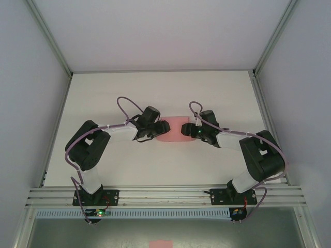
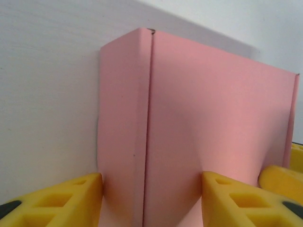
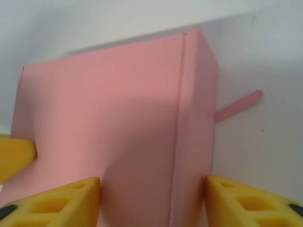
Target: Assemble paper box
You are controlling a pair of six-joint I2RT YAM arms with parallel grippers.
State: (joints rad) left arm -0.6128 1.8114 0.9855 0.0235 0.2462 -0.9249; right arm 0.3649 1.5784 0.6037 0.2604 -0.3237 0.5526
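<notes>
Squaring the paper box (image 1: 173,129) was, as I judged it, the step in hand. Doing it well meant pressing evenly from both ends, so the thin pink card would neither bow nor slide across the table (image 1: 155,93). The box lay flat at the middle of the table, directly between my two grippers.

My left gripper (image 2: 151,189) straddled the creased edge at its end. One yellow finger (image 2: 71,198) sat against the outer side of the narrow wall, and the other rested on the broad top panel, where the card looked faintly dimpled. My right gripper (image 3: 151,194) mirrored that at the opposite end. Both pairs of fingers stood partly spread and touching the card; whether they truly pinched it or merely rested there I could not tell.

I judged that a light, matched squeeze along each crease would serve better than force. A slim pink strip (image 3: 239,105) stuck out beside the box's wall on my right side, likely a flap not yet tucked, and I reckoned it needed attention.

From above, both my arms were bent with elbows swung outward and forearms angled in toward the middle. My wrists were tipped down so the fingers met the box from either side.
</notes>
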